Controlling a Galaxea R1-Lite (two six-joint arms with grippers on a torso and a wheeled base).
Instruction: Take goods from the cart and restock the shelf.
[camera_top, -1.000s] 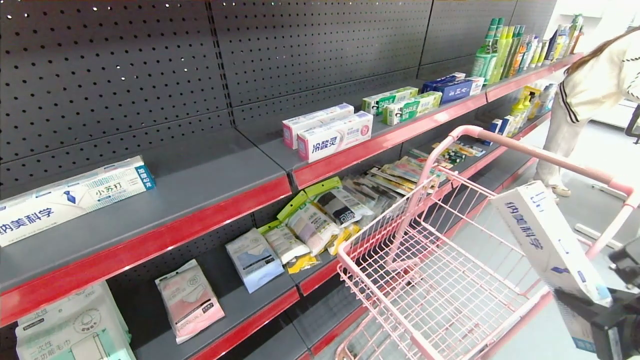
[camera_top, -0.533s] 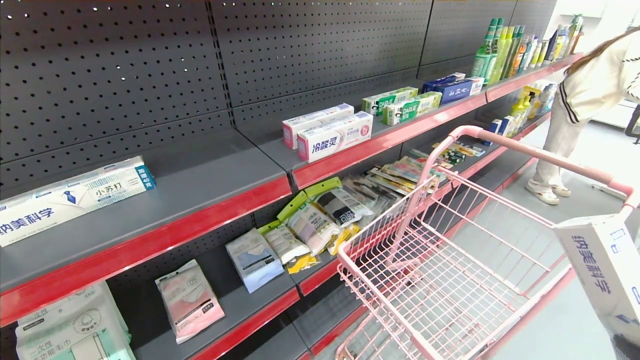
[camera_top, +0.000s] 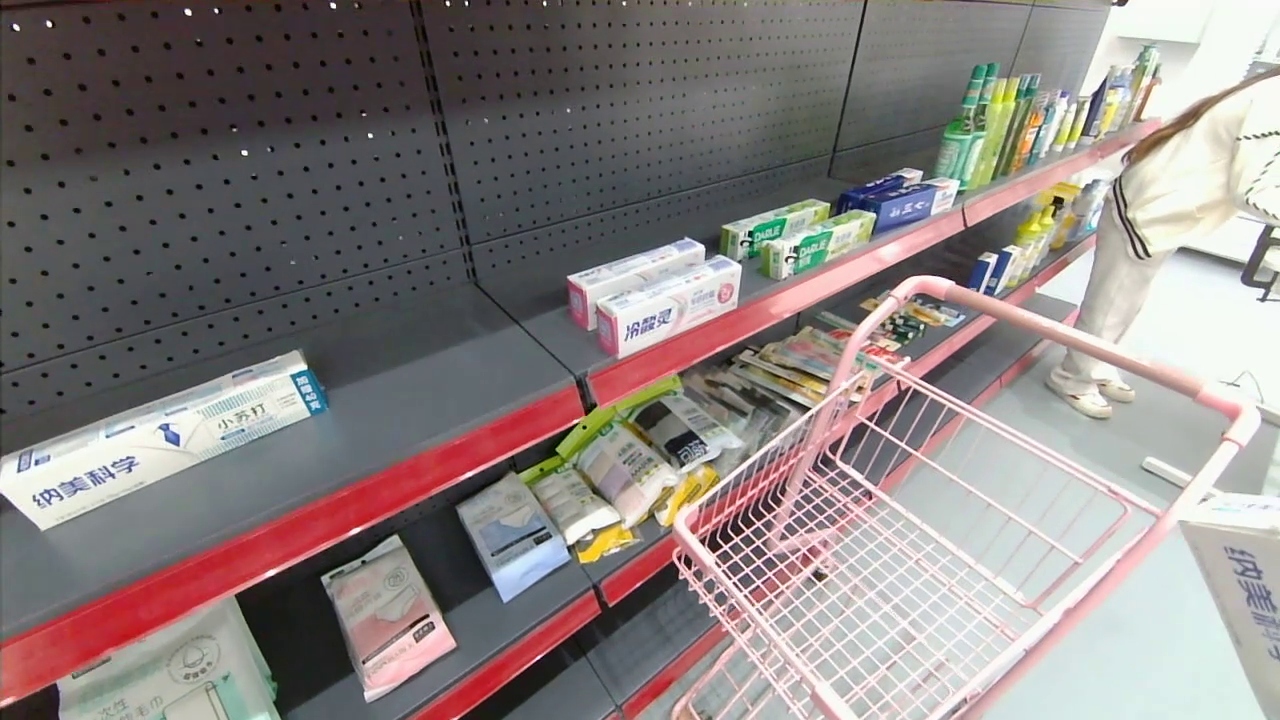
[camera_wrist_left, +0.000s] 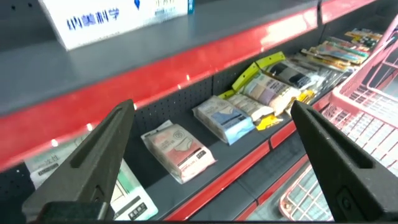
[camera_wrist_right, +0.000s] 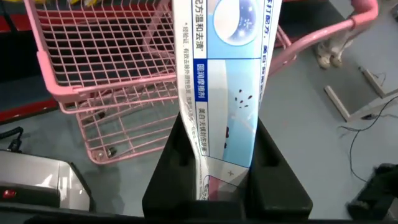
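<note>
White toothpaste box (camera_wrist_right: 217, 93) pinched in right pincer (camera_wrist_right: 221, 144) beside pink cart (camera_top: 1060, 345), left pincer (camera_wrist_left: 212, 109) spread before shelf (camera_wrist_left: 186, 67)

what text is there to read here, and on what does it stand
shelf box: big blue characters, legible
held box: blue characters, cut off at the edge
pink boxes: blue characters, legible
green boxes: white capitals, small
pouches: too small to read

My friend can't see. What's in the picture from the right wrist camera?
The right pincer grips a long white-and-blue box at one end. Past it stands the pink wire cart on a grey floor.
</note>
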